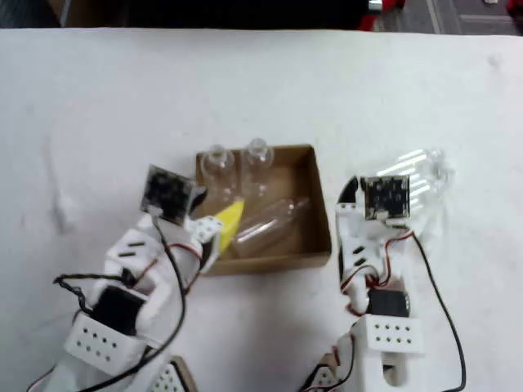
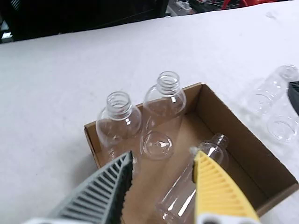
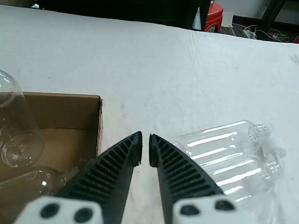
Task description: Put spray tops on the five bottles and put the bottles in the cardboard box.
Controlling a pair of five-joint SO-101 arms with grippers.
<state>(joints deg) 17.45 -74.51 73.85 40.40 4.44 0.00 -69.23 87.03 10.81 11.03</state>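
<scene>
The cardboard box sits mid-table. Two clear bottles stand upright with bare necks along its far wall, and a third clear bottle lies on its floor. My left gripper hangs open over the near part of the box, its grey and yellow fingers holding nothing; in the high view its yellow finger is beside the lying bottle. My right gripper is shut and empty over the table just right of the box. Beyond it lie two more bottles side by side, a small white piece by their necks.
White cloth covers the table, with bare room to the left of and behind the box. The right arm's body stands near the front edge, the left arm's at the front left. A red object is off the table behind.
</scene>
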